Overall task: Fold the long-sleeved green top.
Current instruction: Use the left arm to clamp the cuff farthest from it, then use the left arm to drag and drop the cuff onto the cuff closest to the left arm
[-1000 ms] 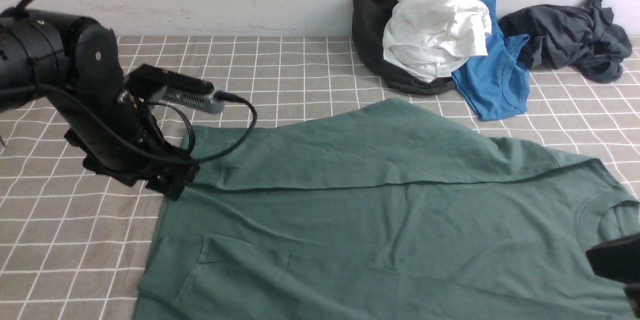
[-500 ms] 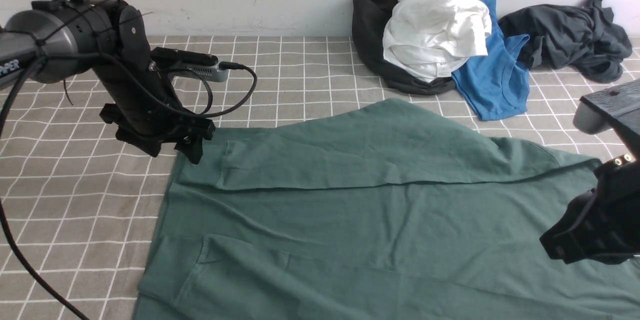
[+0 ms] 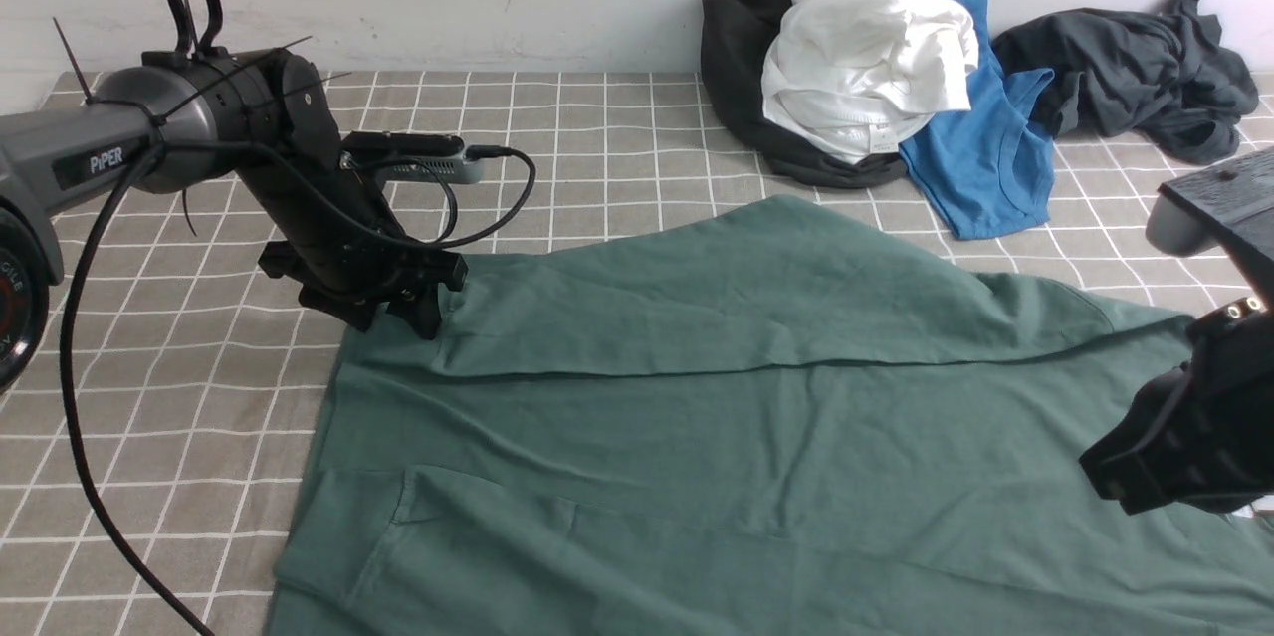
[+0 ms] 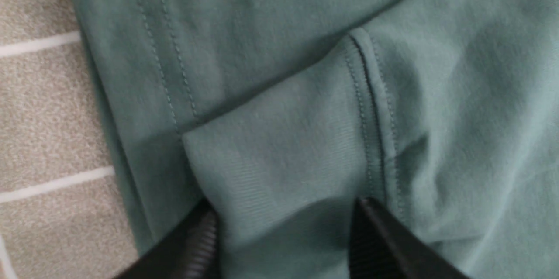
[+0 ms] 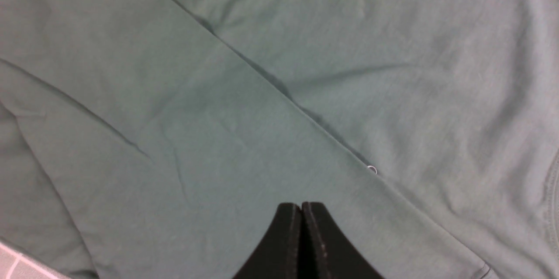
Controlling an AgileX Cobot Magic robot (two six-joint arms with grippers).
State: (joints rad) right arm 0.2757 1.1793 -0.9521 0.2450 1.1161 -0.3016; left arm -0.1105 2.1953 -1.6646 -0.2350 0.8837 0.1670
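The left arm is slanting in from nine o'clock in the front view. Its wrist is bending downward, so the left gripper is pointing toward five o'clock and holding its fingers apart. The right arm is showing at four o'clock. The right gripper is pointing toward eight o'clock, its fingers pressing together.

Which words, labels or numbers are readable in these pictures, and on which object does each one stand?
"PiPER": on the grey link of the left arm.
"CILE": cut off by the picture edge, on the black joint beside that link.
Tag on the white garment: too small to read.
Wrist views: no text.
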